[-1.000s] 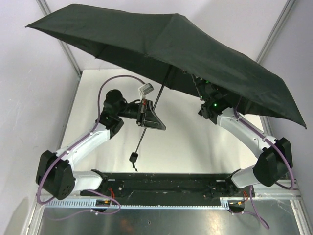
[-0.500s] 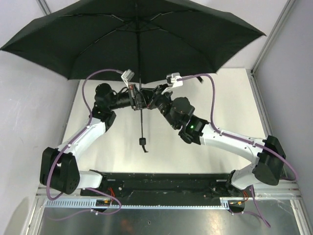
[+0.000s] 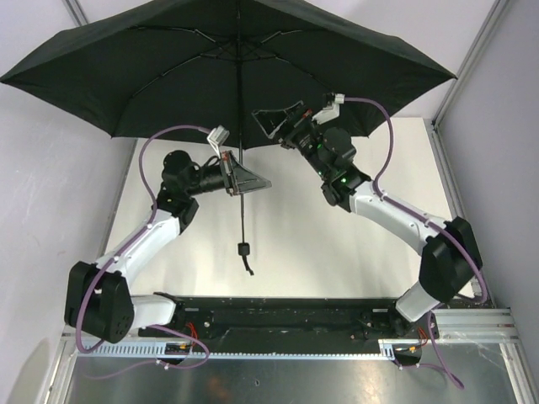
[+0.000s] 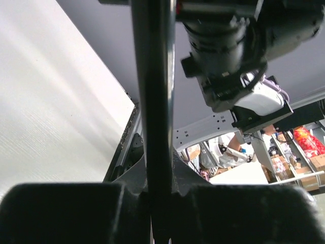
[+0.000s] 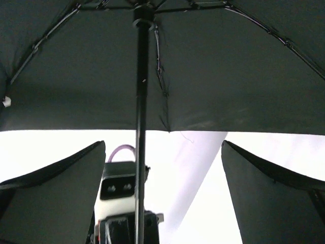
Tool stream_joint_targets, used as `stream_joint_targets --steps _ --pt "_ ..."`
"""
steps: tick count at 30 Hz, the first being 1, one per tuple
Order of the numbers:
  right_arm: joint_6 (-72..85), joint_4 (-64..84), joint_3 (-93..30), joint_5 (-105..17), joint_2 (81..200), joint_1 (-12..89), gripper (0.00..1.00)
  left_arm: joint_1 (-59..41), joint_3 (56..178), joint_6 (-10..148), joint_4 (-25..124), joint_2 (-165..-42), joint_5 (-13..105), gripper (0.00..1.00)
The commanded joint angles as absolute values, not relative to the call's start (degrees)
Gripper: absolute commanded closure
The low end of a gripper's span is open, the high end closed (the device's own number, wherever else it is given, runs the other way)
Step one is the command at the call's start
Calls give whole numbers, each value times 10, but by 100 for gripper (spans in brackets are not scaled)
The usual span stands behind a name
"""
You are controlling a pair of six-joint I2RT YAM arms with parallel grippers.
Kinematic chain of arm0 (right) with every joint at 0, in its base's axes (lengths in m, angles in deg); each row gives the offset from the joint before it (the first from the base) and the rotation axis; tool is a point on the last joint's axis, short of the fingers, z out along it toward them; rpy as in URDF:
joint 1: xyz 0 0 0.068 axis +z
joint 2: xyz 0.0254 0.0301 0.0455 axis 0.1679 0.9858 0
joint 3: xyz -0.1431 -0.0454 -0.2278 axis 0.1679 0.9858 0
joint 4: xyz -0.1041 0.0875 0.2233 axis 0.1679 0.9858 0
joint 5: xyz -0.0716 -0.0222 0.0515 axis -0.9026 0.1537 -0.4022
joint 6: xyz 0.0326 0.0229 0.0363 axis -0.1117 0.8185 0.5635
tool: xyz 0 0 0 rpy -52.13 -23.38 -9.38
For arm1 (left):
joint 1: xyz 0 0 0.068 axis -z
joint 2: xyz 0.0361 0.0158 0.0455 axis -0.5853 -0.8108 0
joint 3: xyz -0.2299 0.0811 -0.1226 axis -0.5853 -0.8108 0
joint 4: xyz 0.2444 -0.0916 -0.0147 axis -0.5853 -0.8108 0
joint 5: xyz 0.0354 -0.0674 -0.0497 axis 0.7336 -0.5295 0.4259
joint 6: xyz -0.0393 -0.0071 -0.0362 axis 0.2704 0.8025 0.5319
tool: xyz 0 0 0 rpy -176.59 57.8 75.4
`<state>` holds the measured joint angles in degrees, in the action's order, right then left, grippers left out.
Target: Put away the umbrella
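Note:
The umbrella (image 3: 152,67) is open, and its black canopy (image 5: 213,76) spreads over both arms. Its thin shaft (image 3: 240,109) hangs straight down to the small handle (image 3: 244,249) and strap above the table. My left gripper (image 3: 241,179) is shut on the shaft (image 4: 155,101) about halfway down; in the left wrist view the left gripper (image 4: 160,203) pinches it between both fingers. My right gripper (image 3: 283,119) is open just right of the shaft, under the canopy. In the right wrist view the right gripper (image 5: 165,195) has wide jaws, with the shaft (image 5: 140,101) near the left finger, untouched.
The white table (image 3: 337,244) lies below, with grey walls on the left and right and metal frame posts (image 3: 480,42) at the back corners. The black base rail (image 3: 278,316) runs along the near edge. The left wrist camera (image 5: 119,188) shows beside the shaft.
The umbrella swung from tilted right to upright a second ago. Since then my right gripper has opened wide and drawn back to the right of the shaft. The left grip is unchanged.

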<state>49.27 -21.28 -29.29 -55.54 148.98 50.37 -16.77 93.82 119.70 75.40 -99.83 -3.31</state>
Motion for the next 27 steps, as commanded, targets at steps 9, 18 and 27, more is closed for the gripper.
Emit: stream_joint_targets --steps 9,18,27 --pt "659 -284 -497 -375 1637 431 1 -102 952 1186 838 -968 -71 100" --pt "758 -363 -521 -449 1683 414 27 -92 947 1202 859 -986 -81 100" --pt "764 -416 -519 -482 1685 410 39 -92 942 1216 878 -988 -80 100"
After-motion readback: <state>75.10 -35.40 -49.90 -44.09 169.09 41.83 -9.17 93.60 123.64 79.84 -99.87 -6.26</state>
